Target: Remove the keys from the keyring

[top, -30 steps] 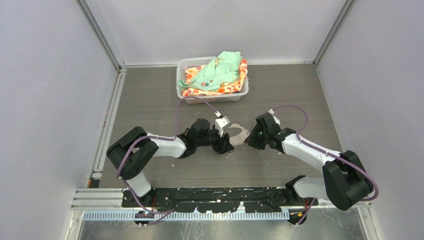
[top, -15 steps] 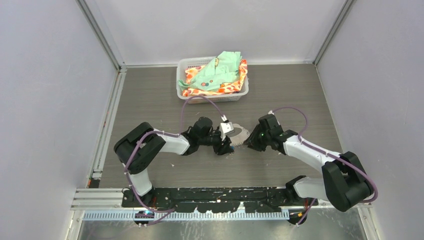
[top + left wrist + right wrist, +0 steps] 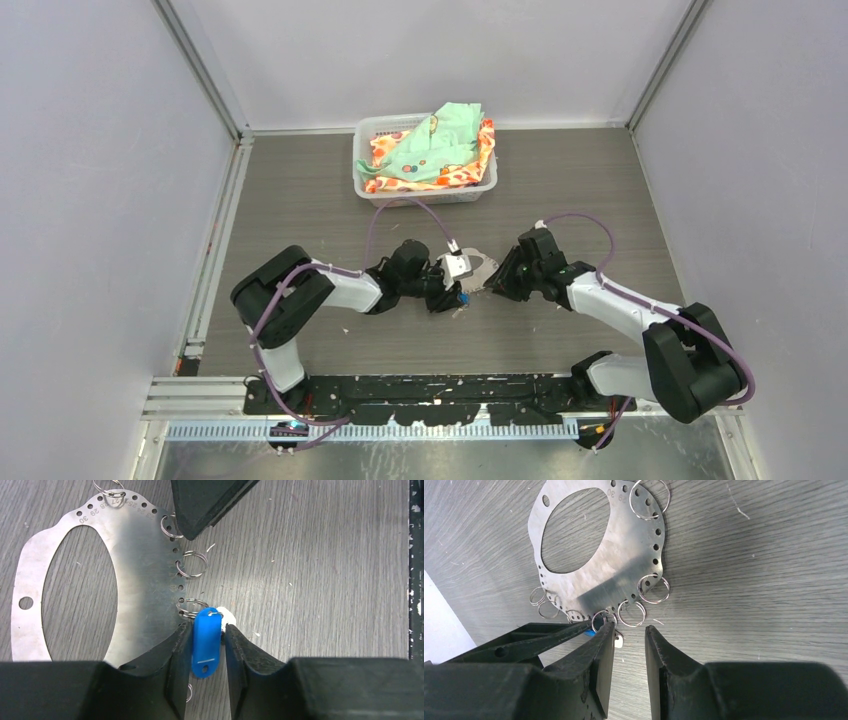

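Observation:
The keyring [image 3: 482,266] is a flat grey plate with a big hole, lying between my two grippers. It also shows in the left wrist view [image 3: 145,565] and the right wrist view [image 3: 624,575], with little silver loops [image 3: 192,564] along its rim. The keys [image 3: 206,640] are a blue tag with a small pale piece, hanging on one loop at the plate's edge. My left gripper [image 3: 206,629] is closing around the blue tag. My right gripper [image 3: 629,627] is open and empty, with its tips at the rim loops beside the tag.
A white basket [image 3: 420,196] of green and orange cloths [image 3: 435,150] stands at the back of the grey wood-grain table. Grey walls close in the left, right and back sides. The arm bases sit along the near edge.
My left gripper has moved down and a little nearer, onto the blue tag at the plate's edge. The right gripper has shifted slightly along the plate's rim.

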### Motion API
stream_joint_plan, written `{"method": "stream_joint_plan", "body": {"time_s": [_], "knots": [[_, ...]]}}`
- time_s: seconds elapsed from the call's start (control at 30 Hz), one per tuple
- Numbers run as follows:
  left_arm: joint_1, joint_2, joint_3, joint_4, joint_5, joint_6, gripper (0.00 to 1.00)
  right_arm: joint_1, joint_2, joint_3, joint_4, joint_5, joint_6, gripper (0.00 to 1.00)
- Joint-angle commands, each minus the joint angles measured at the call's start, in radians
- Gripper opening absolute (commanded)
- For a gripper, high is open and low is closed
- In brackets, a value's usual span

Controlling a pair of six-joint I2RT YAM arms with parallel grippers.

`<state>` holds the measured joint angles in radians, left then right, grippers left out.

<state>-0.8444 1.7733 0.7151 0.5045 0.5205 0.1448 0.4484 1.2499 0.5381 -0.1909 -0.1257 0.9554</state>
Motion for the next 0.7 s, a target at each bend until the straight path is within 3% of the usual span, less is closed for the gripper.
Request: {"method": "stream_joint_plan", "body": {"time_s": [0.0, 0.4, 0.67], "knots": [[-0.018, -0.007, -0.025, 0.034, -0.054, 0.026, 0.29, -0.004, 0.001, 0.016, 0.03, -0.012, -0.014, 0.34], [-0.071, -0.061, -0.062, 0.031, -0.125, 0.034, 0.05, 0.009, 0.051, 0.097, 0.007, -0.058, -0.021, 0.37], [-0.131, -0.081, -0.061, -0.01, -0.184, 0.114, 0.0, 0.052, 0.112, 0.138, -0.027, -0.077, -0.033, 0.39]]}}
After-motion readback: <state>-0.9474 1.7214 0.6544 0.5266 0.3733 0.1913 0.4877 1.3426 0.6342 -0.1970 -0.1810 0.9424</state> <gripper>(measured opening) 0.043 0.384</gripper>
